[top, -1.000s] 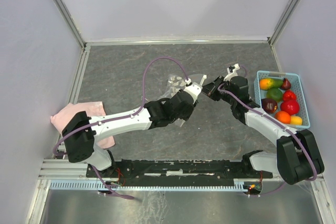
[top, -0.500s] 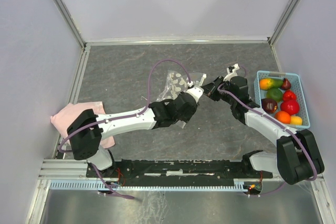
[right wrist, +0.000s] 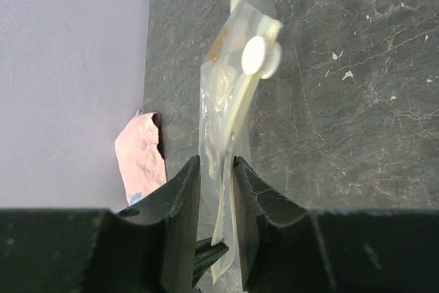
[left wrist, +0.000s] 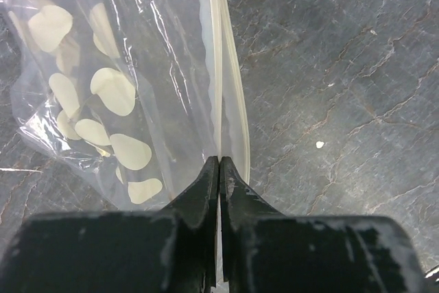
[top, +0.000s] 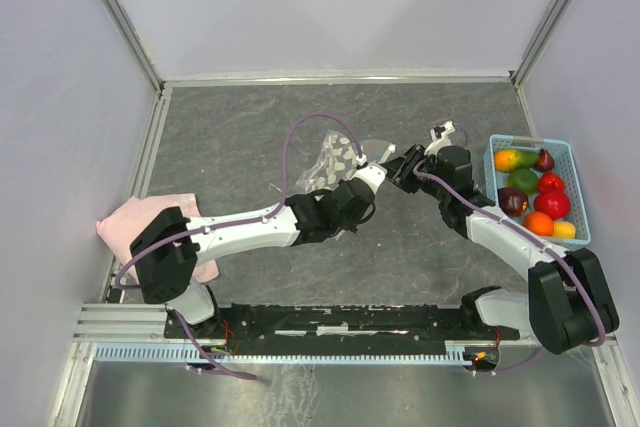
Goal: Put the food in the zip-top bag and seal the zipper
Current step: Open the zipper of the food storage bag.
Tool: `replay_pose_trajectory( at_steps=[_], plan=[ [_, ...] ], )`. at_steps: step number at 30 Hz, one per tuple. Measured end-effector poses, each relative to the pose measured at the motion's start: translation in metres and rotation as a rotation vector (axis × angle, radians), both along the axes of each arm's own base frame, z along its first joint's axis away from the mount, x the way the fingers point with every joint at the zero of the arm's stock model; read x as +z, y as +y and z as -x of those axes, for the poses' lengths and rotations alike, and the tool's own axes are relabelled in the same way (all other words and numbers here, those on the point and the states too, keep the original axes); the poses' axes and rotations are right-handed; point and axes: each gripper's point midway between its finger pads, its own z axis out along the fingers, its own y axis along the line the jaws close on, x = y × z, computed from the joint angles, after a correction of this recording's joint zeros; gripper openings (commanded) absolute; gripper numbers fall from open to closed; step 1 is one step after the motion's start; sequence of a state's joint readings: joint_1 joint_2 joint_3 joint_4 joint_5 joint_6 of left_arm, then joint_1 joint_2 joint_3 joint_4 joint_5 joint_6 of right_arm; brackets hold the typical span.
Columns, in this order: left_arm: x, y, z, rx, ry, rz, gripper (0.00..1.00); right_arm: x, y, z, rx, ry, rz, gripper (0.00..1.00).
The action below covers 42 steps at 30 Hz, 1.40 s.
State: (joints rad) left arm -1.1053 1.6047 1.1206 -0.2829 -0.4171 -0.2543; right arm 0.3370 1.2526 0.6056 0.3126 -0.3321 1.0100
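The clear zip-top bag [top: 340, 155] with white spots lies mid-table, its mouth edge lifted toward the right. My left gripper [top: 377, 170] is shut on the whitish zipper strip [left wrist: 221, 101]; in the left wrist view the jaws [left wrist: 219, 161] pinch it, with the spotted pouch [left wrist: 103, 94] to the left. My right gripper [top: 403, 167] is at the same edge; in the right wrist view its fingers [right wrist: 217, 164] stand slightly apart around the zipper strip [right wrist: 236, 125]. The food [top: 530, 192], several glossy fruits, lies in the basket at the right.
The light-blue perforated basket [top: 578, 187] stands at the right wall. A pink cloth [top: 135, 222] lies at the left edge and also shows in the right wrist view [right wrist: 140, 156]. Grey stone-pattern tabletop [top: 240, 127], walls on three sides.
My left arm has shifted a little, and the bag's mouth edge has come slightly right. My right gripper has edged in toward that edge. The fruits have not moved.
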Motion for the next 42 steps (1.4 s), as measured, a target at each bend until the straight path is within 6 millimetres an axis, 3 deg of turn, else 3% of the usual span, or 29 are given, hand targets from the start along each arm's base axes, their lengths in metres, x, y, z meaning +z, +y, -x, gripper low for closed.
replay_pose_trajectory(
  at_steps=[9, 17, 25, 34, 39, 42],
  plan=[
    [0.017, 0.002, -0.001, 0.015, -0.021, 0.041, 0.03, 0.01, 0.0, 0.017, 0.031, -0.065, 0.034, 0.47],
    [0.018, 0.003, -0.002, 0.027, -0.028, 0.04, 0.03, -0.025, 0.001, 0.04, 0.058, -0.008, 0.077, 0.49],
    [0.027, 0.004, -0.001, 0.028, -0.031, 0.065, 0.03, -0.041, 0.004, 0.037, 0.05, 0.02, 0.099, 0.48],
    [0.045, 0.007, 0.0, 0.041, -0.045, 0.113, 0.03, -0.063, 0.004, 0.033, 0.044, 0.057, 0.148, 0.18],
    [0.054, 0.024, -0.008, 0.103, -0.077, 0.094, 0.03, -0.058, 0.0, 0.029, 0.039, 0.052, 0.207, 0.04],
    [0.055, 0.041, -0.018, 0.169, -0.088, 0.072, 0.03, -0.044, -0.007, 0.029, 0.032, 0.031, 0.254, 0.02]
  ],
)
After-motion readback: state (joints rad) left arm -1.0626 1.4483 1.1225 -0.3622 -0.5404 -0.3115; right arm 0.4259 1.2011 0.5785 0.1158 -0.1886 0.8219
